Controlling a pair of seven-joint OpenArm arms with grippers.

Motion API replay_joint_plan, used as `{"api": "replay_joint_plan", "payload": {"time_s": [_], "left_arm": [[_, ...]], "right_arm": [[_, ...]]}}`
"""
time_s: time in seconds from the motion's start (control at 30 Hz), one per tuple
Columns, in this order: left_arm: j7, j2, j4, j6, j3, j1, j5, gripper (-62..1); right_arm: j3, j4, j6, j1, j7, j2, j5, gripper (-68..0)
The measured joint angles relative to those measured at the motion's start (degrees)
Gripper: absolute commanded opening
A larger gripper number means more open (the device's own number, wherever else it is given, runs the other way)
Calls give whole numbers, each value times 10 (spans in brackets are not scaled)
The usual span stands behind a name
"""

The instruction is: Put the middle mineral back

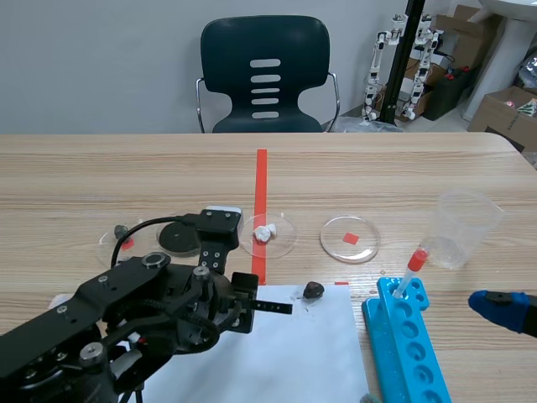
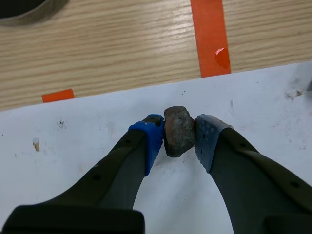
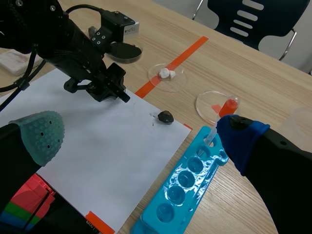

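We see blue rack (image 1: 403, 336) w/ one red-cap tube (image 1: 413, 265); middle dish (image 1: 285, 245) w/ white lump (image 1: 266, 232). L gripper (image 2: 179, 134) pinches dark mineral (image 2: 178, 130) at paper (image 2: 97, 126). Prob touching sheet, hard to tell. R gripper (image 3: 140, 135) wide open beside rack.

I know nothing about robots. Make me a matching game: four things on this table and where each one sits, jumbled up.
1 brown mineral
2 white lumps
3 red-capped tube
4 dark stone

A in the blue rack
B lying free on the white paper
C held in the left gripper
D in a clear dish

Pairs: 1-C, 2-D, 3-A, 4-B.
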Motion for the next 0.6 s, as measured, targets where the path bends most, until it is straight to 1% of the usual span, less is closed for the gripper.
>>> {"api": "replay_joint_plan", "payload": {"time_s": [0.47, 0.5, 0.6], "left_arm": [[-2, 0, -7, -1, 0, 0, 10, -471], [-2, 0, -7, -1, 0, 0, 10, -456], [-2, 0, -7, -1, 0, 0, 10, -364]], "right_arm": [[0, 0, 0, 0, 0, 0, 0, 4], [0, 0, 0, 0, 0, 0, 0, 4], [0, 0, 0, 0, 0, 0, 0, 4]]}}
